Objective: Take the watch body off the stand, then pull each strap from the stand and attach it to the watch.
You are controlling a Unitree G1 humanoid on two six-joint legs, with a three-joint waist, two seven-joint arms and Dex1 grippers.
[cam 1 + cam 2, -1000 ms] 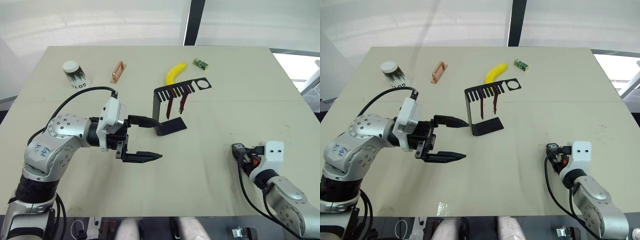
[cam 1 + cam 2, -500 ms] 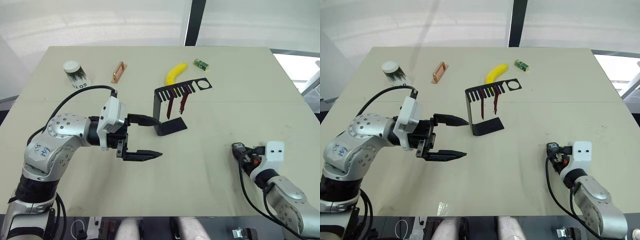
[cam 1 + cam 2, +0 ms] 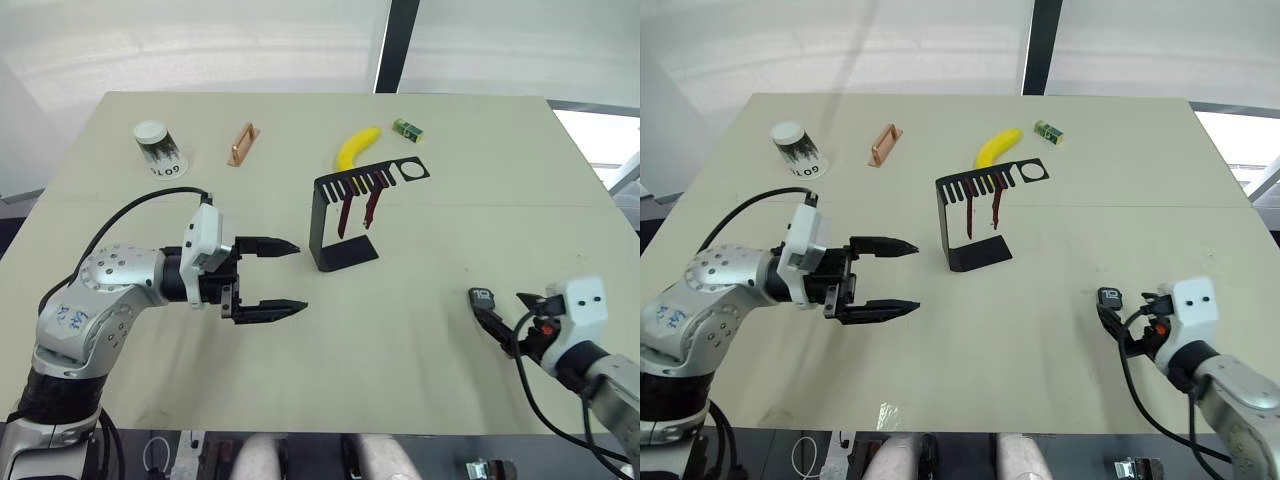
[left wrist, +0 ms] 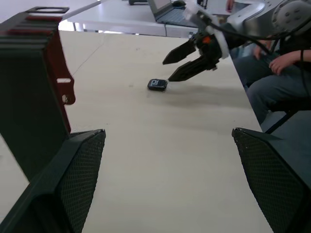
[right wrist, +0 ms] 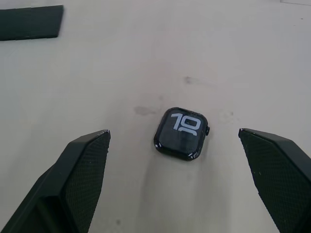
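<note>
White digits "10" show on the watch body (image 5: 182,133) screen

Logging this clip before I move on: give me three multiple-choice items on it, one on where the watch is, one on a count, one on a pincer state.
1. Where is the watch?
A. in the stand's ring
B. flat on the table, off the stand
C. beside the cup

2. How many straps hang on the stand?
A. none
B. one
C. two

3. How is the right pincer?
A. open, holding nothing
B. shut on the watch
C. shut on a strap

Key: 1 B, the watch lies screen up on the table in front of the right pincer, far from the stand. 2 C, two dark red strips hang side by side from the slotted arm. 3 A, its fingers are spread with the watch lying free ahead of them.
</note>
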